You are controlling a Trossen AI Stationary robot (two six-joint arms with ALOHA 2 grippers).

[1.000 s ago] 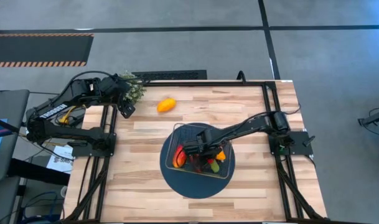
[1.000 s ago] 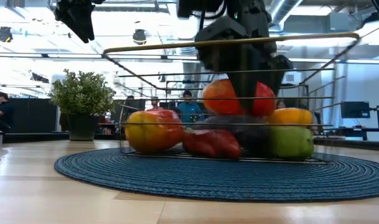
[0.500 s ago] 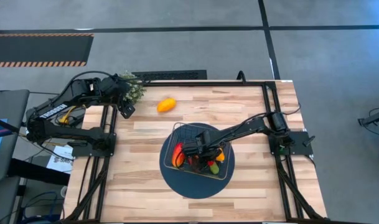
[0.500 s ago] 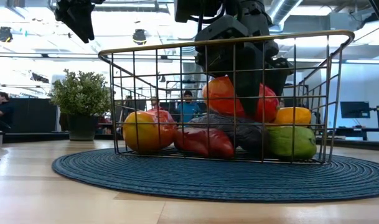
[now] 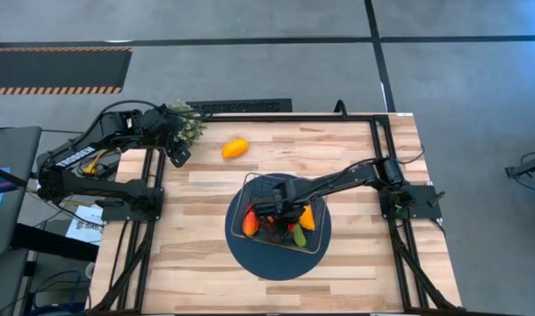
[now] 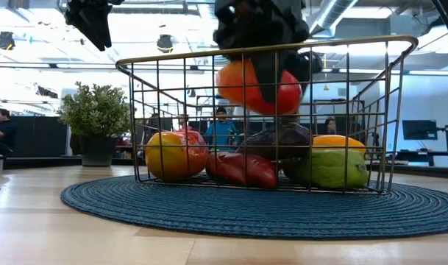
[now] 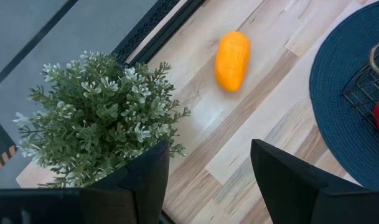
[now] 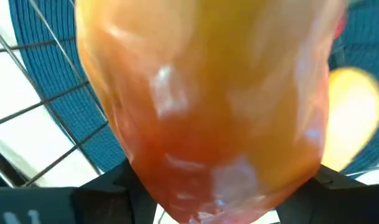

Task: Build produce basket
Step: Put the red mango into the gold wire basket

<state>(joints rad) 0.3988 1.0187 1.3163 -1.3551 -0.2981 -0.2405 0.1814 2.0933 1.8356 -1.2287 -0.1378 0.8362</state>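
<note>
The wire basket (image 5: 250, 188) stands on a round dark-blue mat (image 5: 276, 260), holding several peppers: a yellow-red one (image 6: 172, 154), a red one (image 6: 242, 168), a dark purple one (image 6: 279, 140) and a green one (image 6: 326, 168). My right gripper (image 6: 266, 70) is inside the basket, shut on a red-orange pepper (image 6: 246, 85) above the pile. One orange pepper (image 5: 235, 147) lies on its side on the bare wood, far-left of the basket. My left gripper (image 5: 179, 156) hangs open at the table's far-left corner, beside the potted plant. My right gripper pinches the red-orange pepper's middle (image 6: 282, 92) between its two fingers, coming from above and pointing down. One dark finger (image 6: 270, 73) crosses the pepper's near face. The pepper (image 8: 208, 106) is lifted clear of the other produce, just below the basket's rim (image 6: 268, 49).
A bushy potted plant (image 5: 188, 125) stands at the far-left corner, right beside my left gripper (image 7: 209, 180). The orange pepper (image 7: 233, 60) lies between plant and mat (image 7: 351, 106). Bare wood lies near and right of the mat. People sit in the room beyond (image 6: 222, 125).
My right gripper has risen inside the basket and moved slightly toward the table's left, carrying the red-orange pepper up off the pile. The green and yellow peppers beneath have shifted a little.
</note>
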